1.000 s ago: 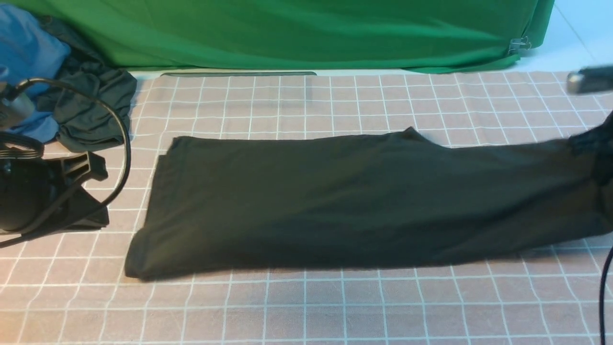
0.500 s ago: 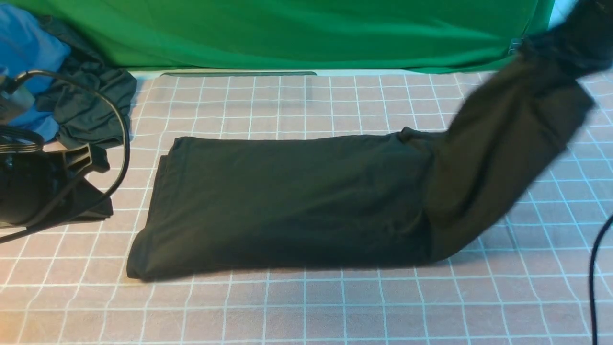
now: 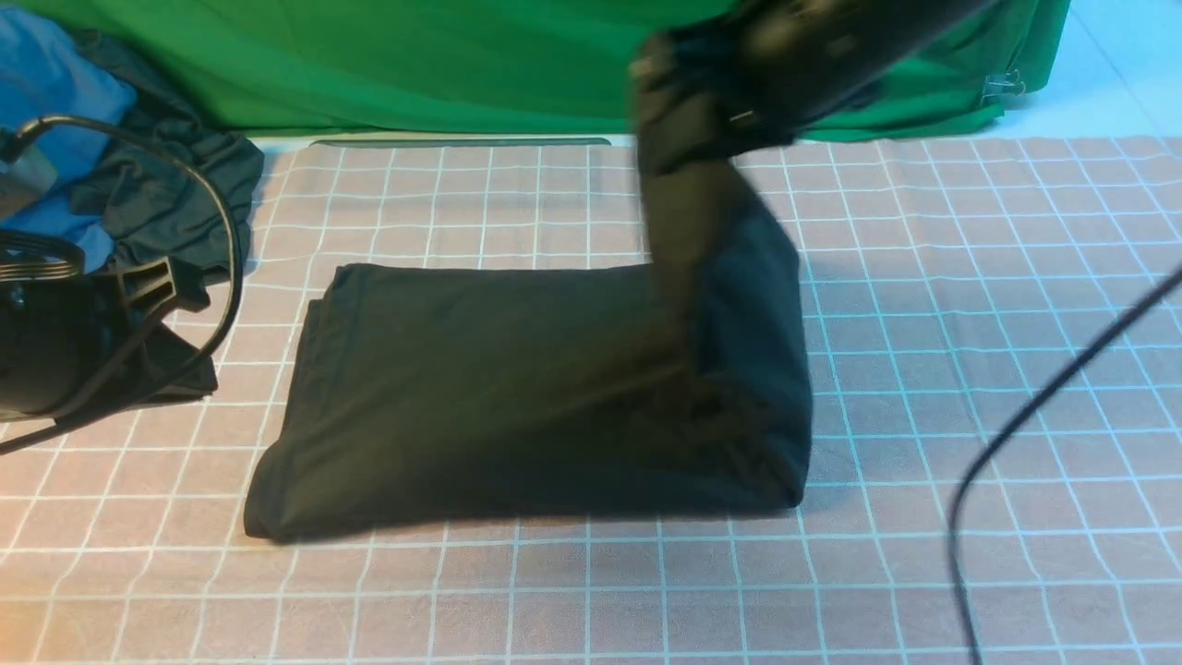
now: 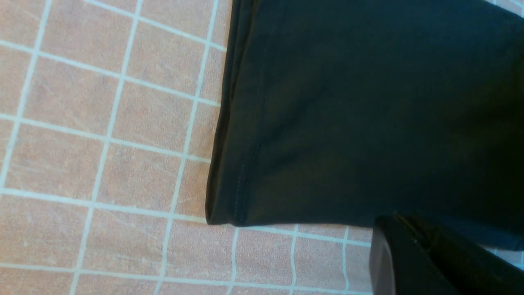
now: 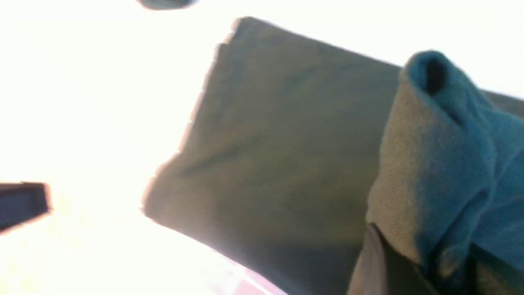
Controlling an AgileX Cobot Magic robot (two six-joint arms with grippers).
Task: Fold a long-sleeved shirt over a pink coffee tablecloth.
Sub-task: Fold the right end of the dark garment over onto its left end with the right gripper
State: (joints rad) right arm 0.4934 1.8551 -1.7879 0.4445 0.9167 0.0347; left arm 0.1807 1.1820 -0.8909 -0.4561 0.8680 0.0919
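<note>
The long-sleeved shirt (image 3: 517, 397) lies as a dark folded band on the pink coffee tablecloth (image 3: 970, 231). Its right end is lifted and doubled back over the middle. My right gripper (image 3: 702, 120), blurred above the cloth, is shut on that lifted end. In the right wrist view, bunched fabric (image 5: 446, 155) sits between the jaws of the right gripper (image 5: 430, 262), above the flat shirt (image 5: 278, 155). My left gripper (image 3: 180, 342) is shut beside the shirt's left edge, holding nothing. The left wrist view shows the shirt's hem corner (image 4: 237, 205) and one dark finger (image 4: 409, 258).
A plain green cloth (image 3: 554, 65) hangs along the back, with a metal clip (image 3: 1002, 88) at its right end. A smaller dark garment (image 3: 175, 203) bunched with blue cloth (image 3: 46, 102) sits at the back left. A black cable (image 3: 1016, 425) crosses the right side.
My right gripper has swung up and to the left with the shirt's right end. That end went from flat on the cloth to standing over the shirt's middle. The left arm barely moved.
</note>
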